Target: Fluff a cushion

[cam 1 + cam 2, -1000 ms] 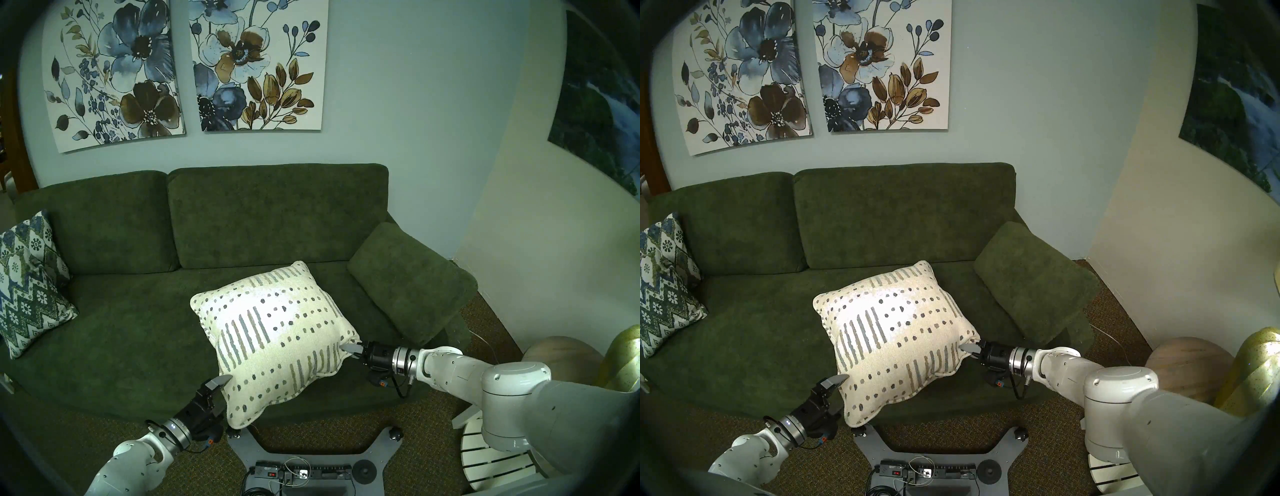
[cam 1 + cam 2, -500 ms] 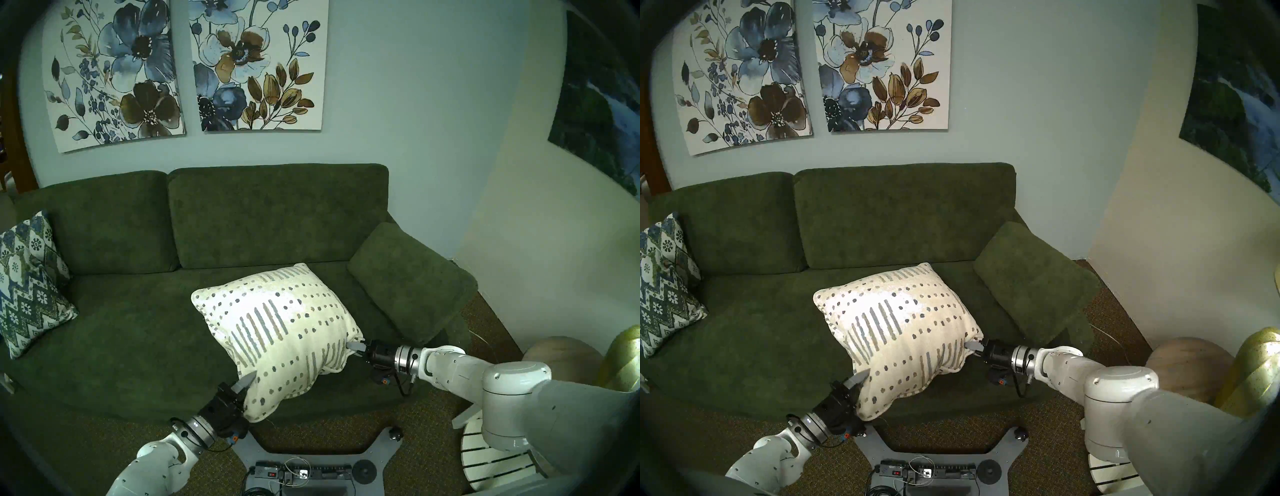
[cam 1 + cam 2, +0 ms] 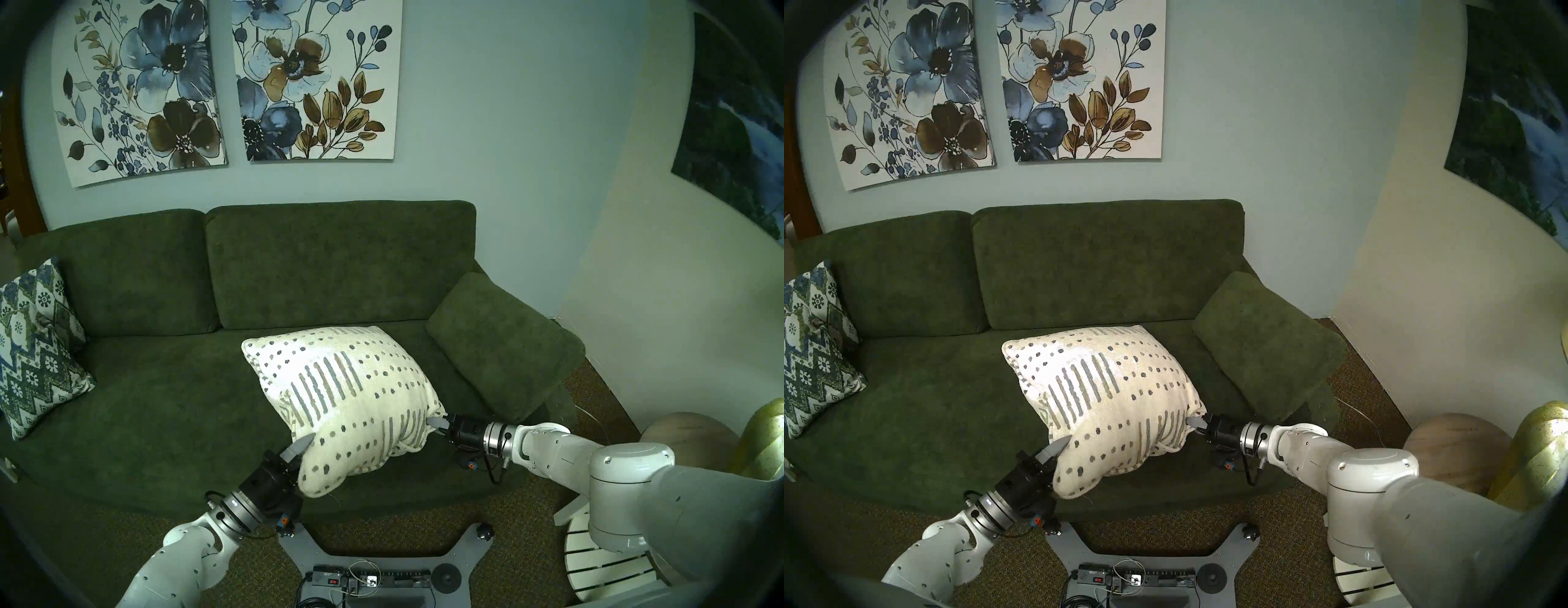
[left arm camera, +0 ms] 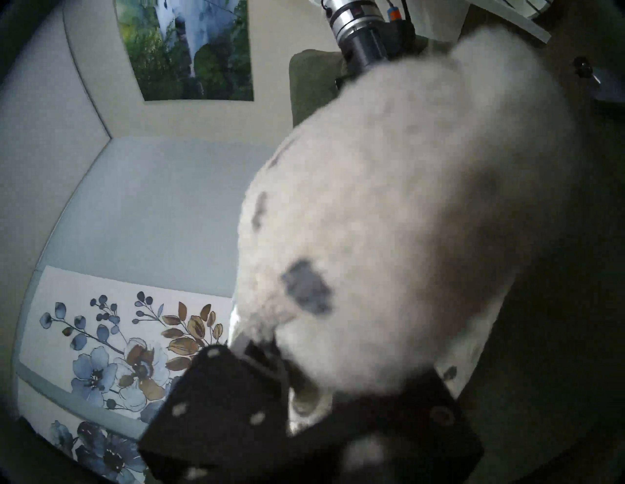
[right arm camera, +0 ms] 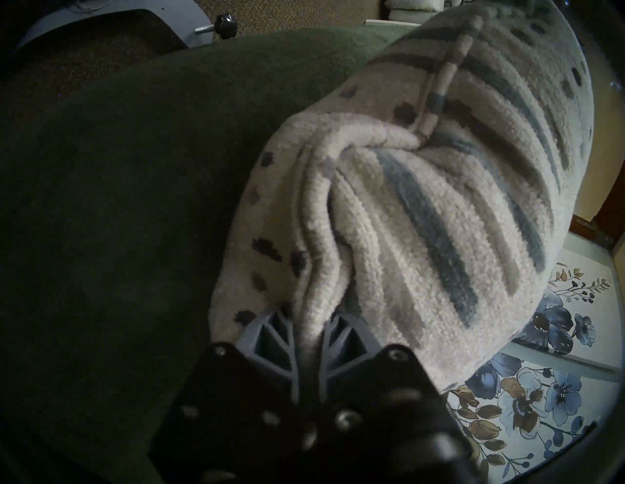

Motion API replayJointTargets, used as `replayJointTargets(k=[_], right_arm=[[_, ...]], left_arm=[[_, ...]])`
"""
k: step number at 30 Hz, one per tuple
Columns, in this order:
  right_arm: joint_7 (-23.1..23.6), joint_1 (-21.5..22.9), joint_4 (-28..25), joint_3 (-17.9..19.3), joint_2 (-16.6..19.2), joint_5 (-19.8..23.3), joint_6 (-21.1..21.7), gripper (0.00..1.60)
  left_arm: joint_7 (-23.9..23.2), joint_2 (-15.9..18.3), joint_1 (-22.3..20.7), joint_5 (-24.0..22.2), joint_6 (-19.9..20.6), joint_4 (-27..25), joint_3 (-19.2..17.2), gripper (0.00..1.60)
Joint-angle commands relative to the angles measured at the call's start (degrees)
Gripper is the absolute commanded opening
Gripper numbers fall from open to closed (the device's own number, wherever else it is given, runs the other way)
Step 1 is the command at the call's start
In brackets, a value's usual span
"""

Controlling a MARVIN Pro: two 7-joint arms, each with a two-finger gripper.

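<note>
Cushion (image 3: 343,399) raised off sofa (image 3: 169,407); right fingers (image 5: 304,333) clamped on its corner, left fingers (image 3: 302,446) pinching near-left edge, presumably for shaking.

A dark green sofa (image 3: 297,271) stands against a pale blue wall (image 3: 488,127) hung with two floral canvases (image 3: 314,80); brownish carpet (image 3: 594,382) below, perhaps a landscape print (image 3: 729,127) on the cream side wall.

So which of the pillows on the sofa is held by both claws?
The cream dotted cushion, gripped near neighbouring corners; the zigzag pillow leans untouched at the sofa's left end.
</note>
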Motion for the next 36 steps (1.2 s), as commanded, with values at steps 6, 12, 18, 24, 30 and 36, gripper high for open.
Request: replayJointTargets(k=[6, 12, 18, 24, 30, 36], right_arm=[[-0.87, 0.24, -1.72, 0.00, -2.31, -0.11, -0.13, 0.00], [-3.04, 5.36, -2.71, 1.11, -2.29, 0.37, 0.08, 0.00], [-6.64, 7.31, -4.30, 4.01, -2.58, 1.37, 1.86, 0.00], [-9.12, 10.62, -5.48, 4.78, -2.33, 1.28, 3.37, 0.00], [-11.36, 13.70, -6.60, 5.29, -2.07, 1.04, 4.99, 0.00], [-13.23, 17.09, -8.11, 5.94, -2.64, 0.84, 7.05, 0.00]], left_arm=[[0.14, 6.60, -8.67, -1.87, 0.18, -6.81, -9.50, 0.00], [-0.63, 8.56, -11.31, -2.14, 0.04, -10.61, -12.43, 0.00], [-0.23, 9.56, -12.97, -1.51, 0.04, -13.14, -13.17, 0.00], [-0.13, 10.85, -15.69, -1.29, 0.05, -16.61, -14.11, 0.00], [0.03, 12.31, -18.26, -1.53, 0.04, -20.06, -15.73, 0.00], [0.26, 13.15, -21.15, -1.53, -0.36, -23.97, -15.90, 0.00]])
